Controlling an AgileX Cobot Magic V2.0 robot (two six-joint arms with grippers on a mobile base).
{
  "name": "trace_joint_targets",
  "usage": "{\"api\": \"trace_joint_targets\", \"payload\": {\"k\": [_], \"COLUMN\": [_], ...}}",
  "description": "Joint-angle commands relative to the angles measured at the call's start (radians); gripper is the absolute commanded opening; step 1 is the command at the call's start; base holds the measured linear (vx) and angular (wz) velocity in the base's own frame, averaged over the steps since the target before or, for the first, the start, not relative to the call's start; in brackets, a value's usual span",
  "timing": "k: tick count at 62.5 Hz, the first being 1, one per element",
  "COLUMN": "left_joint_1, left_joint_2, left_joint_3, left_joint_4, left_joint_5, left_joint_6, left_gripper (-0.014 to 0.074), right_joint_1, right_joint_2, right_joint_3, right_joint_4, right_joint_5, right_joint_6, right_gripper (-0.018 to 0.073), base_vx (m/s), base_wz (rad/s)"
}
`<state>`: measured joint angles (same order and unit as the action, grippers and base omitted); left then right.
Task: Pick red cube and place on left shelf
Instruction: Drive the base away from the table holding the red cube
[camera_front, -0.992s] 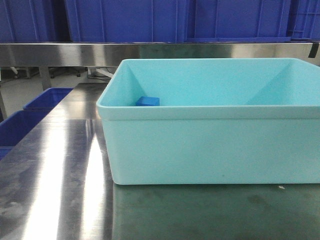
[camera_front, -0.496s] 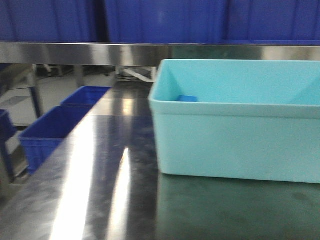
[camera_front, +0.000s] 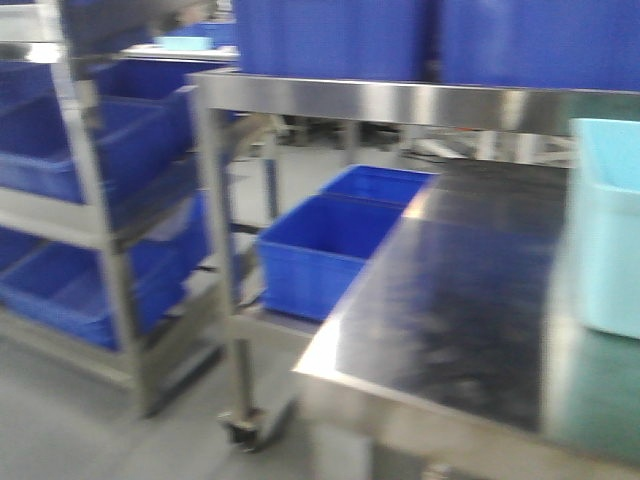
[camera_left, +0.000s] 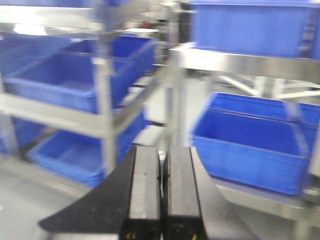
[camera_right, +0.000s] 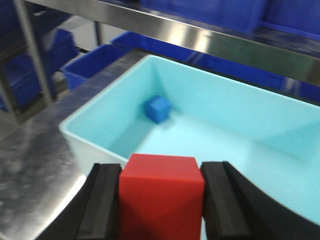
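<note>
Our right gripper (camera_right: 162, 200) grips the red cube (camera_right: 162, 182) between its jaws, at the near edge of the tub (camera_right: 225, 105). A blue cube (camera_right: 158, 108) lies toward the tub's far corner. Our left gripper (camera_left: 162, 190) has its jaws pressed together, empty. The left shelf (camera_front: 97, 215) stands to the left of the counter (camera_front: 470, 280), apart from it.

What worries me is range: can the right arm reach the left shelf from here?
Probably not yet: the right arm's jaws hold the cube by the tub, and the shelf stands across open floor.
</note>
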<state>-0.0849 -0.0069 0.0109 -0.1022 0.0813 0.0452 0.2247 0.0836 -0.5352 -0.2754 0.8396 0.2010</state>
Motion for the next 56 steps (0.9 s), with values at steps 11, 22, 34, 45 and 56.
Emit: {"api": "trace_joint_targets", "payload": {"k": [11,22,34,45,56], "left_joint_1": [-0.006,-0.006,-0.006,-0.006,-0.006], "left_joint_2": [-0.012,-0.012,-0.012,-0.012,-0.012], "left_joint_3": [0.024,0.024,0.024,0.024,0.024], "left_joint_4": [-0.004,-0.004,-0.004,-0.004,-0.004], "left_joint_5": [-0.088,-0.088,-0.088,-0.088,-0.088], "left_joint_6": [-0.005,-0.005,-0.005,-0.005,-0.005], "left_gripper": [0.0101,0.0102,0.0102,0.0102,0.0102], "right_joint_1": [-0.006,-0.006,-0.006,-0.006,-0.005], "right_joint_2": [0.015,0.015,0.015,0.015,0.015], "right_joint_3": [-0.025,-0.025,-0.025,-0.025,-0.025], "right_joint_4": [-0.029,-0.029,-0.029,-0.029,-0.029], "right_joint_5": [-0.085,-0.085,-0.085,-0.085,-0.085], "right_joint_6": [-0.013,-0.013,-0.013,-0.013,-0.013], "right_gripper": [0.0119,0.0119,0.0119,0.0119,0.0119], "base_vx": [-0.14,-0.15,-0.13,-0.08,-0.01], "base_wz": [0.82,0.86,0.9,0.95,0.97]}}
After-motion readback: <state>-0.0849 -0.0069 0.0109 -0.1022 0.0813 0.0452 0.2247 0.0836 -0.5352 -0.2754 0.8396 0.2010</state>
